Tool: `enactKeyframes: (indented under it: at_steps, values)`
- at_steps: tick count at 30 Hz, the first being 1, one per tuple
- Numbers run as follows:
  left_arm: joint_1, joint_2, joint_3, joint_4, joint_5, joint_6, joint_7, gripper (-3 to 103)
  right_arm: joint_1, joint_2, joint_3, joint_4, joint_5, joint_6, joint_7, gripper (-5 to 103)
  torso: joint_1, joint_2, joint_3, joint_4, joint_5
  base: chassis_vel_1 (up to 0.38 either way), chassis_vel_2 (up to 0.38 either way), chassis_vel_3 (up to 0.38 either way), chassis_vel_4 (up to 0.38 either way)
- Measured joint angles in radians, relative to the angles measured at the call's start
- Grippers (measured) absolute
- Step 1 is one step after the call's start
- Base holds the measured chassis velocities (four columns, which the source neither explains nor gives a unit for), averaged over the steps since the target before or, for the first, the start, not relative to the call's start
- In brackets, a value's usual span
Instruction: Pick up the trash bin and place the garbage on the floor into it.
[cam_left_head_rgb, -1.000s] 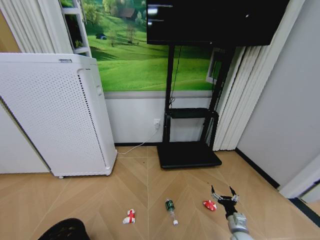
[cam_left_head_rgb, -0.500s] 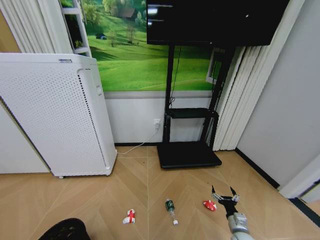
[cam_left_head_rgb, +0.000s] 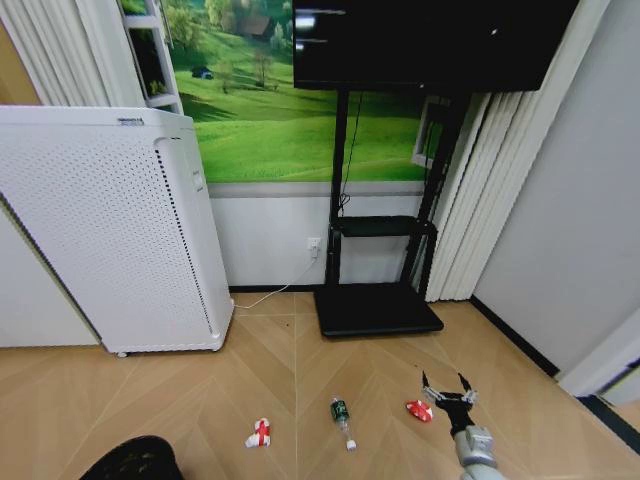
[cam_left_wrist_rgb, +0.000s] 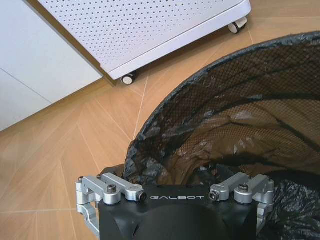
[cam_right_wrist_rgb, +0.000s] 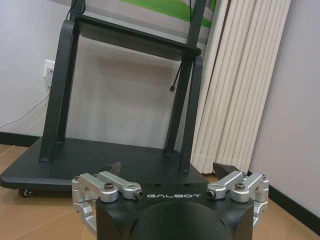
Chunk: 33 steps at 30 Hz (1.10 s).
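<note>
Living room: TV stand (cam_left_head_rgb: 380, 250), air purifier (cam_left_head_rgb: 110, 230).

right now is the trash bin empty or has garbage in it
Empty as far as visible: the trash bin shows only its black liner, and three litter pieces lie on the floor.

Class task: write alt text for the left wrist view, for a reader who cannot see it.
The left end effector hangs over the rim of the trash bin, a black mesh basket lined with a black bag. It stands on a wooden floor beside a white perforated appliance on castors.
</note>
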Motion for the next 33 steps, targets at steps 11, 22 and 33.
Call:
enactKeyframes:
  at_steps: [11,22,33]
  values:
    - [-0.056,-0.002,0.032,0.047,0.022,-0.009,-0.018,100,-0.005,-0.002,0.007,0.001,-0.011,0.008,-0.003,100,0.0,0.0,0.0,0.0002,0.0009,0.0,0.0,0.0,0.0]
    - [-0.106,0.019,0.049,0.056,0.02,-0.003,-0.023,100,-0.008,0.004,0.003,0.0,-0.022,0.013,-0.006,100,0.0,0.0,0.0,0.0,-0.0011,0.0,0.0,0.0,0.0]
    - [-0.013,0.011,0.039,-0.091,0.013,0.008,-0.022,100,-0.004,0.002,0.003,-0.005,-0.021,0.016,-0.008,100,0.0,0.0,0.0,0.0002,0.0,0.0,0.0,0.0,0.0]
